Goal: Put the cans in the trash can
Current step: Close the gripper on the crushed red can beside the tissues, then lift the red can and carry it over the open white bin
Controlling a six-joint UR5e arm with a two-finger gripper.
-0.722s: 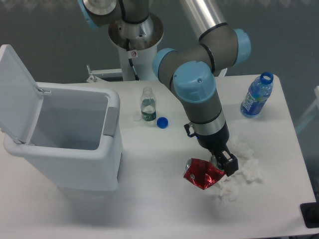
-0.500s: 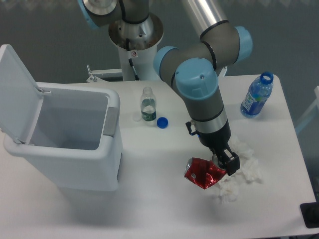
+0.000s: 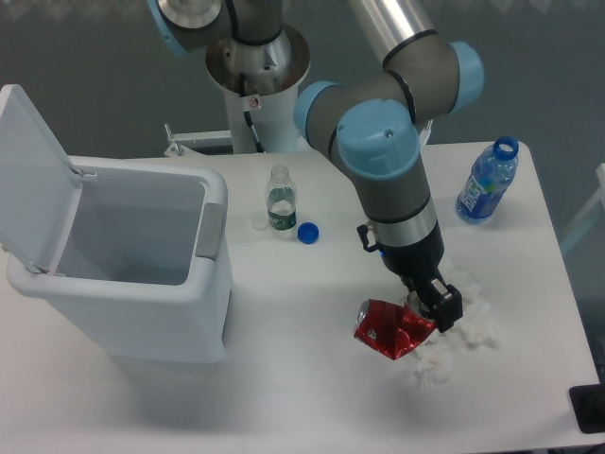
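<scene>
Fixed camera: gripper (image 3: 430, 312) clamped on crushed red can (image 3: 389, 327), which juts to its left | trash can (image 3: 128, 274) far left, lid open | risk: edge grip may slip, or tissues (image 3: 458, 331) beneath may snag | change: gripper and can have barely moved.

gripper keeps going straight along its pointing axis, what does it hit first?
The gripper points down toward the table, right at the crushed red can. It looks at or on the can already, with white tissues just beyond; contact is unclear from this view.
</scene>
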